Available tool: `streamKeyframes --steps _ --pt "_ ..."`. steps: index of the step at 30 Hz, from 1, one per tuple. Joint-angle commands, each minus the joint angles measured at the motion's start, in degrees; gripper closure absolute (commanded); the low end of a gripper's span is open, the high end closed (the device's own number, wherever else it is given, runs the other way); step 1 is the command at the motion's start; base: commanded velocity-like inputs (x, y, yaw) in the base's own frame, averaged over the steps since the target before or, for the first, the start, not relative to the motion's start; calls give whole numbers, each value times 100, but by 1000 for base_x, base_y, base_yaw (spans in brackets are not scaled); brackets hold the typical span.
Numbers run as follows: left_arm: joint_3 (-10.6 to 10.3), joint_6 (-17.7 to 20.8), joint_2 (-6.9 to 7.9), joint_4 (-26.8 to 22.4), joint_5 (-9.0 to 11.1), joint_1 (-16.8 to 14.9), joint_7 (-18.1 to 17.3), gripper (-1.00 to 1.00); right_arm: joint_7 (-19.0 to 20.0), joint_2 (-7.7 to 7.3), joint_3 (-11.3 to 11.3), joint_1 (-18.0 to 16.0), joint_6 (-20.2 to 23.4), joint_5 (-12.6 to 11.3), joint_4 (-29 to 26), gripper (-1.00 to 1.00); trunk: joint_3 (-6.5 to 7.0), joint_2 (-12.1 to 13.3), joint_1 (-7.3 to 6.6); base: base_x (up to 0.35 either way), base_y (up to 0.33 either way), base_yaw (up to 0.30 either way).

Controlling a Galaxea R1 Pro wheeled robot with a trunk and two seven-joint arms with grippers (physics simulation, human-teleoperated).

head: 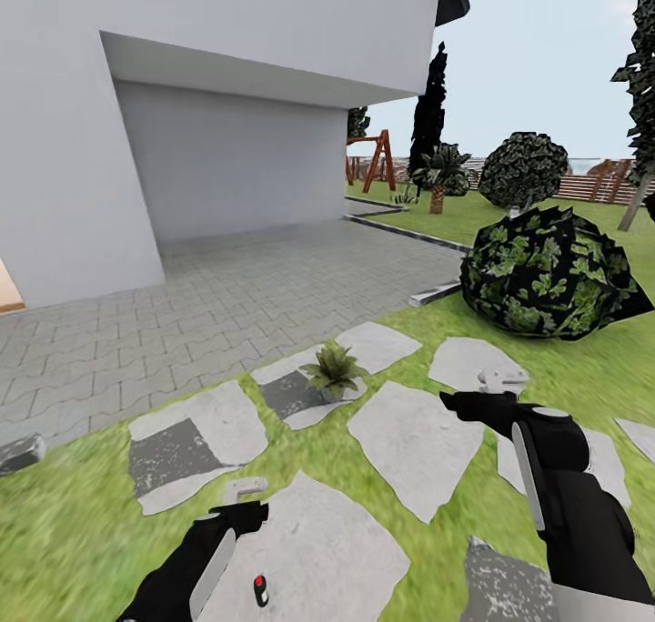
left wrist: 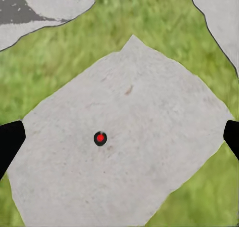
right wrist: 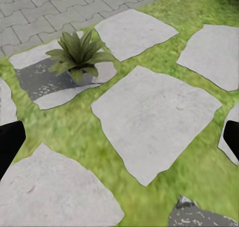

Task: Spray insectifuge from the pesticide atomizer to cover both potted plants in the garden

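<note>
Two black arms are seen low in the head view. At the lower left, the left gripper (head: 244,495) hangs above a pale, rough, irregular stepping stone (head: 309,549), on which the small dark pesticide atomizer with a red tip (head: 260,590) stands at the bottom of the frame. In the left wrist view the atomizer (left wrist: 100,138) is seen from straight above as a dark dot with a red centre, apart from both black fingertips (left wrist: 9,140), which sit at opposite edges of the frame; the jaws are spread wide and nothing is held. Grey interlocking paving (head: 227,304) and a plain white house wall (head: 73,131) are shown at the upper left. Near the middle, one potted plant with pointed green leaves (head: 334,370) sits on a flat stone with a dark patch; no specks can be made out on it. In the right wrist view the same plant (right wrist: 78,54) appears at the upper left, its leaves sharper. At the right, a faceted dark bush with mottled green leaves (head: 546,272) rests on the blurry green lawn (head: 82,531). The right gripper (head: 498,384) is held over the stones; its fingertips (right wrist: 10,142) are likewise set wide, empty.
</note>
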Motion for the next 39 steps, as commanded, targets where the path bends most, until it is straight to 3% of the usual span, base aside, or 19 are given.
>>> streamKeyframes --steps 1,5,17,23,30,35,39 --pt "-51 19 8 6 33 -22 79 -100 54 1 29 -4 20 64 -6 -100 -6 -3 3 340 0 -3" --pt "-155 3 23 48 -59 -76 156 -100 53 3 127 -3 19 66 -6 -100 -6 -3 3 187 0 -2" --pt "-201 -2 5 59 -85 -17 150 -100 46 56 118 -7 30 41 -6 -100 -6 -3 3 29 0 0" --pt "-61 1 22 63 -29 -9 234 -100 33 144 118 -10 28 41 -6 -100 -78 -163 91 1 0 0" --pt "-365 -158 273 235 -224 37 -409 -100 33 158 126 -11 27 41 -6 -100 -204 -444 245 0 0 0" --pt "-447 -611 325 754 -281 5 -706 -100 37 168 139 -13 27 35 -6 -100 -293 -645 355 0 0 0" --pt "-456 -762 347 975 -283 4 -732 -100 36 220 144 -20 26 35 -6 -100 -365 -805 443 0 0 0"
